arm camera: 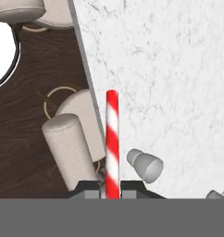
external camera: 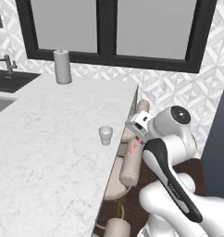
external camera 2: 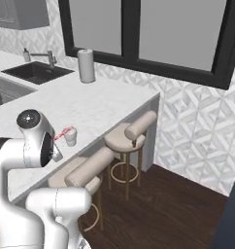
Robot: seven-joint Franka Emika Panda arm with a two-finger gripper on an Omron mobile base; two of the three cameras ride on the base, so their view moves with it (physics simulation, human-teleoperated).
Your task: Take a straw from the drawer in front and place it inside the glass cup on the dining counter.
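My gripper (arm camera: 112,187) hangs over the edge of the white marble bench (external camera: 49,139), its jaws pinched tight on the red-and-white striped straw (arm camera: 112,143), which sticks straight out ahead of my fingertips (arm camera: 88,187) in the hand view. The glass cup (external camera: 105,135) stands upright on the bench, near its outer edge, and it holds nothing. In the left base view the straw (external camera: 134,148) shows as a short pink sliver just beyond the bench's edge, close to the cup but apart from it; in the right base view the straw (external camera 2: 64,133) slants toward the cup (external camera 2: 70,136), its tip close to the rim, and I cannot tell whether it touches. In the hand view the cup (arm camera: 145,165) lies just beside the straw, on the bench side of it. Below the bench's edge stand beige padded stools (external camera 2: 124,138) on a dark wooden floor (external camera 2: 168,209). At the bench's far end, well apart from the cup, a paper towel roll (external camera: 62,66) stands upright below a black-framed window (external camera: 114,28), with a dark sink (external camera 2: 37,72) and its tap set in the bench beside it.
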